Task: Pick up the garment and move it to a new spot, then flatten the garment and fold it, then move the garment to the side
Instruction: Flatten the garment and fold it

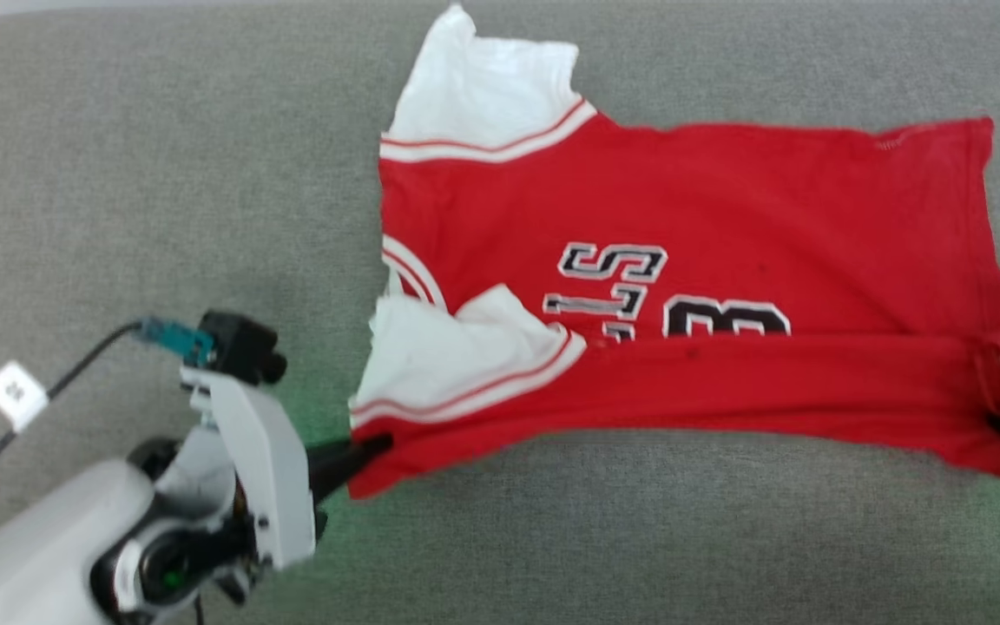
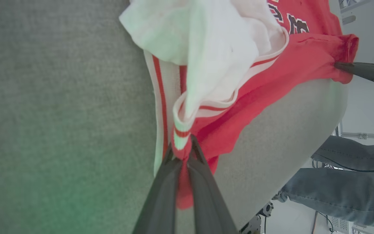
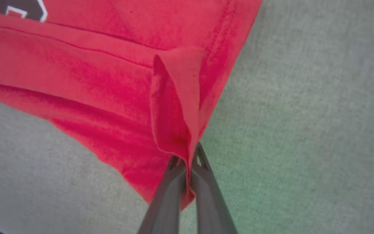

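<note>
Garment (image 1: 682,217) in left claw (image 1: 377,445), right claw (image 1: 996,424)

Soft, even light covers the grey surface (image 1: 118,174) in the head view, which is bright but slightly blurred throughout; the lettering on the garment (image 1: 726,217) has soft edges. A faint shadow lies under the garment's near hem. Green tints stain the surface beside the left gripper (image 1: 374,444) and the right gripper (image 1: 999,424). In the left wrist view the white sleeve (image 2: 219,48) is nearly washed out, and the wide lens bends the surface's edge into a curve. In the right wrist view the dark fingers (image 3: 164,208) are out of focus at the bottom.
</note>
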